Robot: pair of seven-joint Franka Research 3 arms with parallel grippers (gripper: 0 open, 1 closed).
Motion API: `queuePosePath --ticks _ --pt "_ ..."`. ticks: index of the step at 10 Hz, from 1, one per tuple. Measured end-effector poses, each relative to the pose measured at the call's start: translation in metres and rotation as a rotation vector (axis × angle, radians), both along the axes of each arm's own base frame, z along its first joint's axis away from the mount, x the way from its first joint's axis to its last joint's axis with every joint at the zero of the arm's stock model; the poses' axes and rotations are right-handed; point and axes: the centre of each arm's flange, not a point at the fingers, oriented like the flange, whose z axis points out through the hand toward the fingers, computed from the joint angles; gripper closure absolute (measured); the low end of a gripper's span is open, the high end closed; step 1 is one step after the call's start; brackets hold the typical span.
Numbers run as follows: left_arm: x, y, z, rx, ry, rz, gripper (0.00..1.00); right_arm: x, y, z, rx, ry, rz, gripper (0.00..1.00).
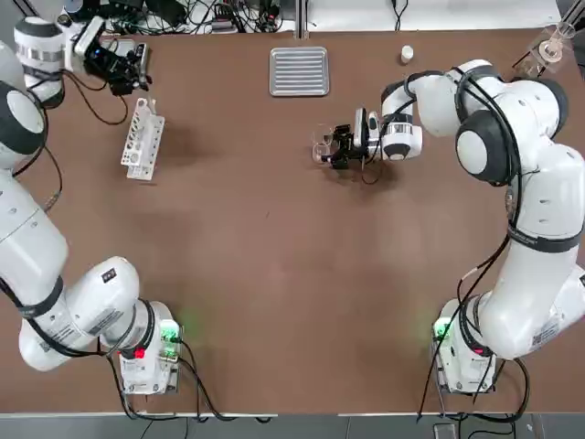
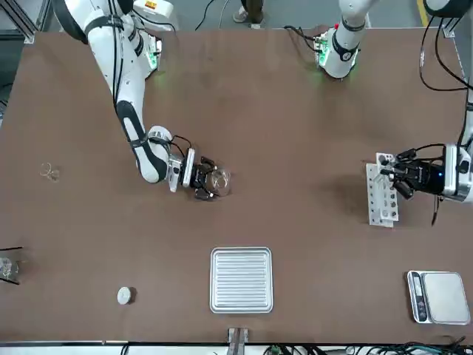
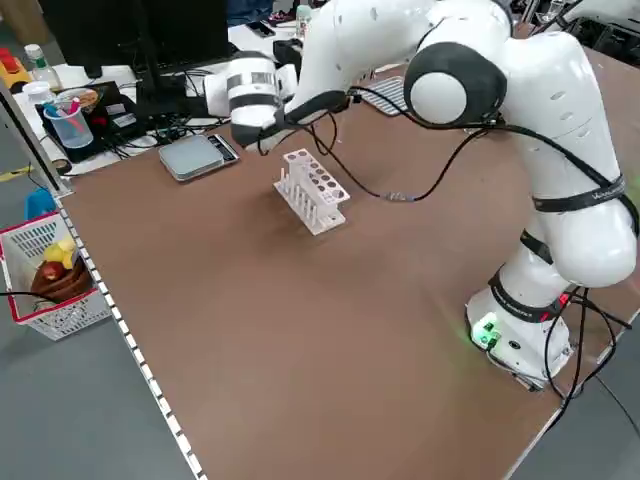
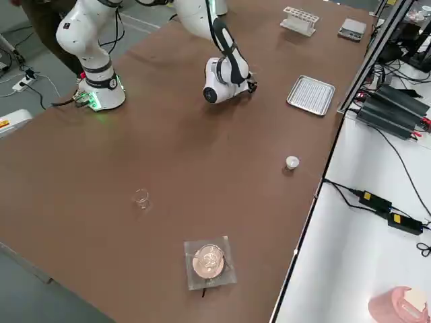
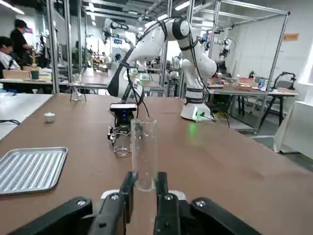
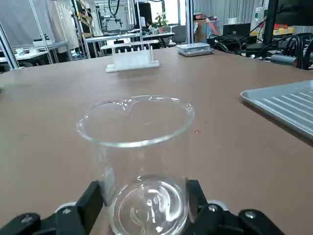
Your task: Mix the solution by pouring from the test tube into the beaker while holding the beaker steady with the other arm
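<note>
Thin clear glass for both vessels: probably light, rigid, slick against metal pads and quick to crack under a hard squeeze or a knock. Best taken on the straight side wall, low and square for the beaker (image 6: 136,161), low on the shaft for the test tube (image 5: 143,154) so that the open mouth stays free for pouring. Standing upright on the worktop about midway between the side edges, a little toward the robot's right and nearer the far edge than the near one, just short of the ribbed tray (image 1: 299,70). Flanked at its base by the two pads of the right tool (image 6: 143,205), lying low and level there and clasping the wall on both sides; rim and spout unobstructed above. Contents of the beaker hard to judge, little or nothing visible at the bottom. Test tube pinched upright near its lower end in the clenched left tool (image 5: 143,188), close by the white rack (image 1: 143,139) toward the far left corner. Well apart from the beaker, then, with a broad stretch of bare worktop between. Liquid in the tube not discernible. Likely wanted next: a carry across with the tube kept upright, then a slow tilt of its mouth over the beaker's rim, no glass-on-glass contact.
</note>
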Motion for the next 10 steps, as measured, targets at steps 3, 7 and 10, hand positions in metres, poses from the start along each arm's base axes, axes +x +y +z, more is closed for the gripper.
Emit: queuePosePath --ticks 3,7,10 --pt "0.023 -0.068 0.013 0.093 -0.025 -0.025 0.78 0.001 0.000 0.000 -0.001 -0.002 -0.002 0.24" --pt "0.035 -0.212 0.015 0.131 -0.055 -0.020 0.78 0.002 0.000 0.001 -0.003 -0.003 -0.004 0.24" --pt "0.022 -0.271 0.013 0.247 -0.029 0.035 0.78 0.003 -0.001 0.001 -0.004 -0.001 -0.021 0.24"
